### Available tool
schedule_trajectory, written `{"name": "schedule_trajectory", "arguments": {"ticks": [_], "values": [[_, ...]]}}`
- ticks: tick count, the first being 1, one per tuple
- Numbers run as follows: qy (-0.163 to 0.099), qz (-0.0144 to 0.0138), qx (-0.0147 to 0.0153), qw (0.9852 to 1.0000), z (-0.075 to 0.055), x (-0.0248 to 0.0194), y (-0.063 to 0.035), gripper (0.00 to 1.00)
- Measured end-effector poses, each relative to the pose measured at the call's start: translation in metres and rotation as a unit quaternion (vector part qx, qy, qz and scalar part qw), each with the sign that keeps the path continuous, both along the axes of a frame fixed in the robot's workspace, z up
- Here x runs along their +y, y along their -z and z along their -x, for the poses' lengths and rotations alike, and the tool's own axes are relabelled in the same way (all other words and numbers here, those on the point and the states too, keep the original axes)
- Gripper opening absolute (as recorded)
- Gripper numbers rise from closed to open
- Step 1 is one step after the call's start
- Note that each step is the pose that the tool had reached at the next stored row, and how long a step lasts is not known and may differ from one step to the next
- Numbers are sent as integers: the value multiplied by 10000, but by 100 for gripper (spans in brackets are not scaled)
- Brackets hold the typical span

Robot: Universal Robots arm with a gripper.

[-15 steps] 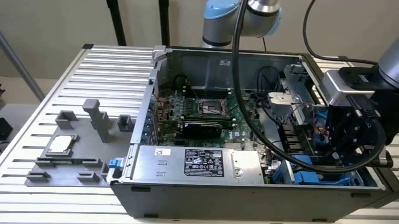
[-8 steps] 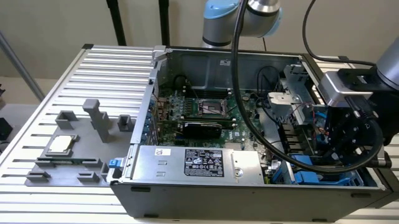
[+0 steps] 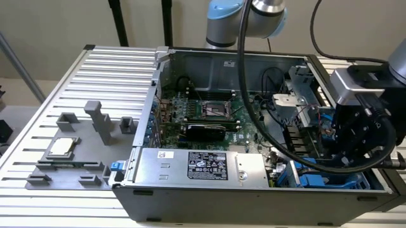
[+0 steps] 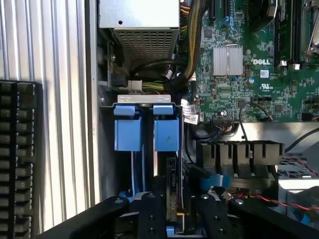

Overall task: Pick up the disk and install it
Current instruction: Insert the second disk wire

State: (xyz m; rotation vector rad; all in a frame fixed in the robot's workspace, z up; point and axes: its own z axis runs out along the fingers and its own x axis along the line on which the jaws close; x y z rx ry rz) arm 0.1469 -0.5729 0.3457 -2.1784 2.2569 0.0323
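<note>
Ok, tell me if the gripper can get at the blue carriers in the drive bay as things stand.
Probably yes. The gripper hangs just above the blue carriers, and the case is open on that side. The cable bundle and power supply lie beside them, not across them.

From my seat, the claw (image 4: 175,209) is cut off by the wrist view's edge, and its fingertips hang above the drive bay, so I can't tell their spread. The disk (image 4: 172,199) shows as a thin dark sliver between them. In the exterior view, the arm's black housing (image 3: 358,128) hides part of that bay.
</note>
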Motion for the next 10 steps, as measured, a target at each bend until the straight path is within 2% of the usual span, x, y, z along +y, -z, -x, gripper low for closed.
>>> {"name": "schedule_trajectory", "arguments": {"ticks": [4,10], "values": [[0,3,0,10000,0,0,-170,100],[-1,-3,-2,10000,1,0,-174,100]]}}
